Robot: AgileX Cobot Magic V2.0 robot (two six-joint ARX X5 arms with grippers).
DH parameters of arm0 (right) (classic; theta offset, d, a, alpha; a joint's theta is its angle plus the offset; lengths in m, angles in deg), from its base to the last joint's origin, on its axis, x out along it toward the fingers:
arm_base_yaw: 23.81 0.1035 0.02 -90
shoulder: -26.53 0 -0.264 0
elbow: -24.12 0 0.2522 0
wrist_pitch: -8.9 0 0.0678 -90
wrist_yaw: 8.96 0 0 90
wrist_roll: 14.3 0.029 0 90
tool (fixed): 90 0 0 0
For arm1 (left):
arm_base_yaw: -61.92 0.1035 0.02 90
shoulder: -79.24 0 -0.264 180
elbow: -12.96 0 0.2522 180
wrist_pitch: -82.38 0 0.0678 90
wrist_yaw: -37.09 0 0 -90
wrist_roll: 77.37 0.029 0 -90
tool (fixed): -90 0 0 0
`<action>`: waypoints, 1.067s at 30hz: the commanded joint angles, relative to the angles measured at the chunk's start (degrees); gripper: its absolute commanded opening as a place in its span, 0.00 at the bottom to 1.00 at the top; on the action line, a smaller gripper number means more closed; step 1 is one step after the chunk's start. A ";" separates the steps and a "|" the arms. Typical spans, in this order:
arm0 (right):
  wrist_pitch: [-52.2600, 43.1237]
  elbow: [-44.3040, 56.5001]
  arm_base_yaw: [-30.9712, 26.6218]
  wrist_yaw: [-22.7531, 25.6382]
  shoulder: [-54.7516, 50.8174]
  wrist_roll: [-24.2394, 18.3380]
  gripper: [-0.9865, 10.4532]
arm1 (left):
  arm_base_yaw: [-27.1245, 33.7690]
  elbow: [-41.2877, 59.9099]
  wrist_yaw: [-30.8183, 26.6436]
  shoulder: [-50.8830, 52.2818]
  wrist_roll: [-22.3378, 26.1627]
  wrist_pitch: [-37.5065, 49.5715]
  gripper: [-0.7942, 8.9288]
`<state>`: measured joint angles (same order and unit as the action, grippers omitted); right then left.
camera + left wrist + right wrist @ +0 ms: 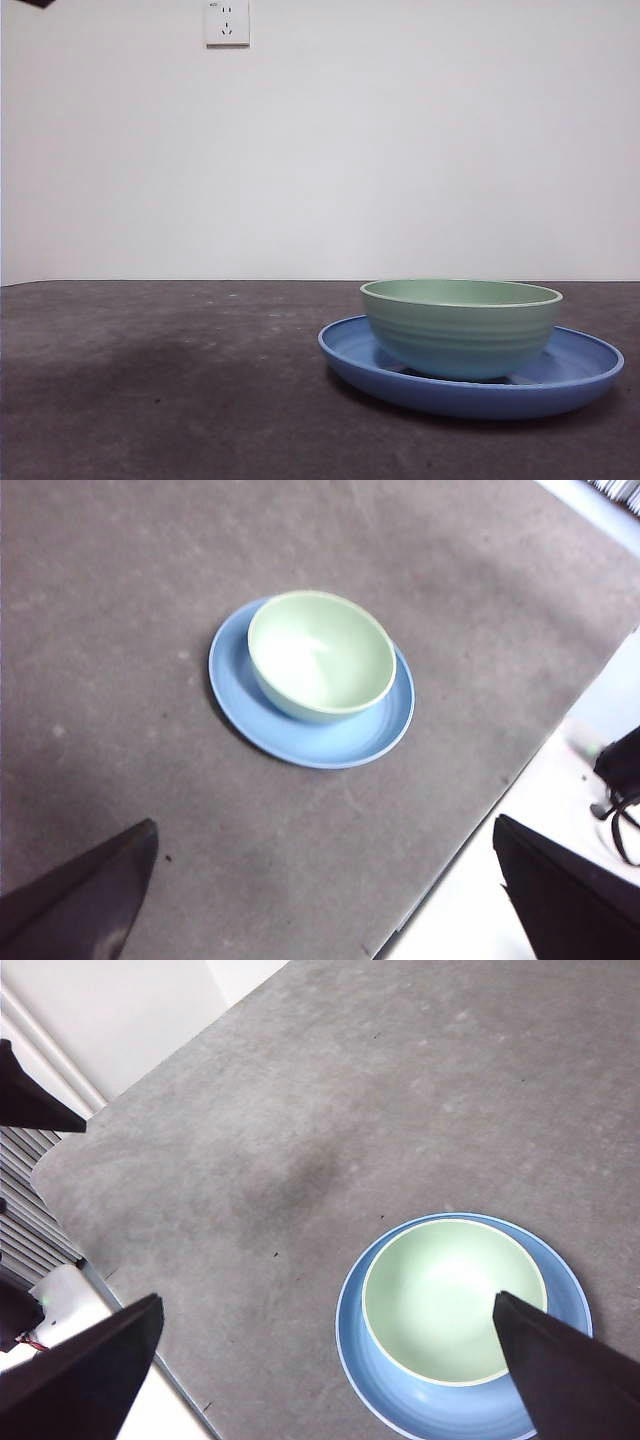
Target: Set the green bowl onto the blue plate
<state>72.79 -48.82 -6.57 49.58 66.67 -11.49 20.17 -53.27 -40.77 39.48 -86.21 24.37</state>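
The green bowl [460, 325] sits upright inside the blue plate [560, 385] on the right half of the dark grey table, and it is empty. Seen from the left wrist, the bowl [320, 655] rests slightly off-centre on the plate [330, 742]. My left gripper [323, 823] hangs high above the table, open, holding nothing, well away from the plate. My right gripper [326, 1305] is also open and raised, with the bowl [450, 1295] and plate [372, 1370] below it beside one jaw. A black arm tip [35, 3] shows at the front view's top left corner.
A white wall socket [227, 22] is on the wall behind the table. The table's edge [470, 840] runs near the plate in the left wrist view, with white floor beyond. Another table edge [120, 1290] and a dark shape [30, 1100] show in the right wrist view.
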 commanded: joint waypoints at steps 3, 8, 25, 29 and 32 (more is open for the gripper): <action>-0.37 -1.07 0.22 -0.04 0.22 0.24 0.57 | -0.31 -0.55 0.09 0.48 -1.11 0.55 0.73; 0.11 -1.07 0.17 2.62 1.14 6.23 0.57 | -0.31 -0.55 0.09 0.52 -1.09 0.46 0.73; 3.69 -1.07 -16.26 0.11 26.34 -1.40 0.56 | -0.31 -0.57 0.09 0.52 -0.92 0.11 0.73; -1.05 -1.07 -18.64 -2.23 33.55 -1.55 0.55 | -0.31 -0.57 0.09 0.52 -0.92 -0.15 0.73; -3.15 -1.07 -19.43 -2.21 38.53 -1.51 0.50 | -0.31 -0.57 0.09 0.52 -0.85 -1.01 0.73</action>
<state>69.99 -48.86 -25.83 47.66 103.23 -12.02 20.17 -53.27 -40.77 40.26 -87.19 23.19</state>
